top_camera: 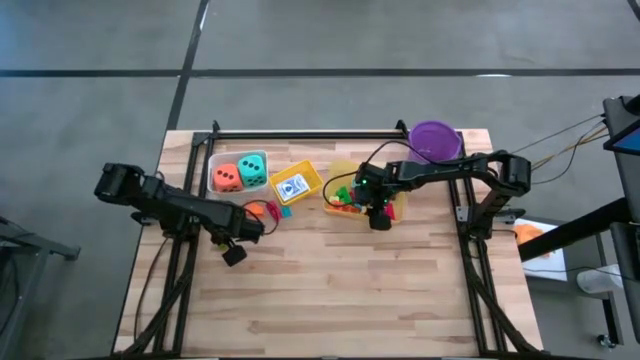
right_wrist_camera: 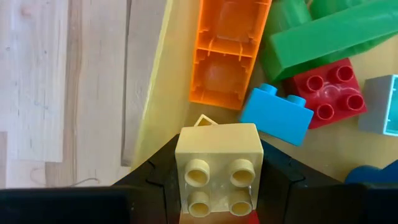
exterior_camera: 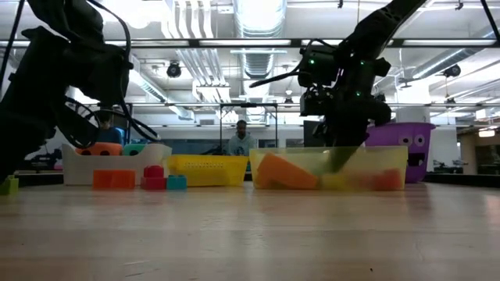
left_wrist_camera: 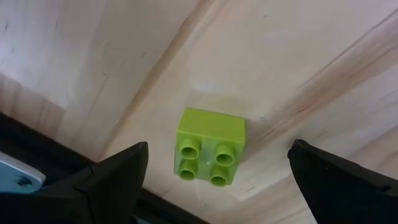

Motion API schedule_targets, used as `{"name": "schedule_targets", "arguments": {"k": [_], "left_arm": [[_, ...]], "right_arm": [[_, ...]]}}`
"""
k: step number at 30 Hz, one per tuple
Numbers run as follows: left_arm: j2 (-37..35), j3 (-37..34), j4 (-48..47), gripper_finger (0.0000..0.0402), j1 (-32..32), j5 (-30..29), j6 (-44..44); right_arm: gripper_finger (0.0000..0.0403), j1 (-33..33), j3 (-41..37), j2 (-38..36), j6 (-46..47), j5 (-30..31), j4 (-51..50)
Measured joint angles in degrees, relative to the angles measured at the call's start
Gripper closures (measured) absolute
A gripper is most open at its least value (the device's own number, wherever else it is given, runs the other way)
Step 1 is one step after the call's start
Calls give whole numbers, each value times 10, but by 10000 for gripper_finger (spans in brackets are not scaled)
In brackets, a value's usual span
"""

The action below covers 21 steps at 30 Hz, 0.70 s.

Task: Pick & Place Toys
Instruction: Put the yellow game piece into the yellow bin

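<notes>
Right gripper fingertips hidden behind cloudy wall of clear bin; bricks inside bin blurred to colour patches. Teal brick beside red brick cut by frame edge. Card box print illegible.

Lighting: even, bright, from overhead. Ceiling strip lights glare white in the low view, washing out detail around them. Arms there read as dark silhouettes against the lit room. Tabletop in the high view evenly lit, shadows soft and short. Low view: near table surface blurred, background people soft. Left wrist view: green brick sharp, dark fingers blurred at the edges. Right wrist view crisp, colours saturated.
</notes>
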Motion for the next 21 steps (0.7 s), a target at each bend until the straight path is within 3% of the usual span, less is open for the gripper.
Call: {"name": "schedule_targets", "arguments": {"k": [8, 15, 21], "left_arm": [[0, 0, 2, 17, 0, 3, 8], [1, -1, 4, 25, 0, 12, 8], [1, -2, 13, 83, 0, 24, 9]], "right_arm": [[264, 0, 0, 0, 29, 0, 0], [132, 0, -4, 3, 54, 9, -10], [76, 0, -4, 4, 66, 24, -10]]}}
